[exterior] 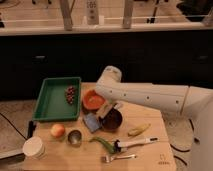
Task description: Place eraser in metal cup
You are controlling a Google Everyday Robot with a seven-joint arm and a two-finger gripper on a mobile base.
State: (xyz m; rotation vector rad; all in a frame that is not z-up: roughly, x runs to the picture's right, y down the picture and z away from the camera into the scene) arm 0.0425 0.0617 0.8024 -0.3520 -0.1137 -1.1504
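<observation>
My gripper (107, 110) hangs low under the white arm, between the orange bowl (91, 100) and the dark maroon bowl (113, 120). It is shut on the eraser (104, 108), a small tan block showing at its tip. The metal cup (74, 137), short and silver-grey, stands upright near the table's front left. It lies left of and nearer than the gripper, about a hand's width off. The arm hides most of the fingers.
A blue cloth (91, 122) lies between gripper and cup. An orange fruit (57, 130) and a white paper cup (34, 147) sit left of the cup. Also here: a green tray (50, 102) with grapes (71, 93), a yellow banana piece (138, 130), a green item (102, 142), a white-handled tool (135, 143) and a fork (119, 158).
</observation>
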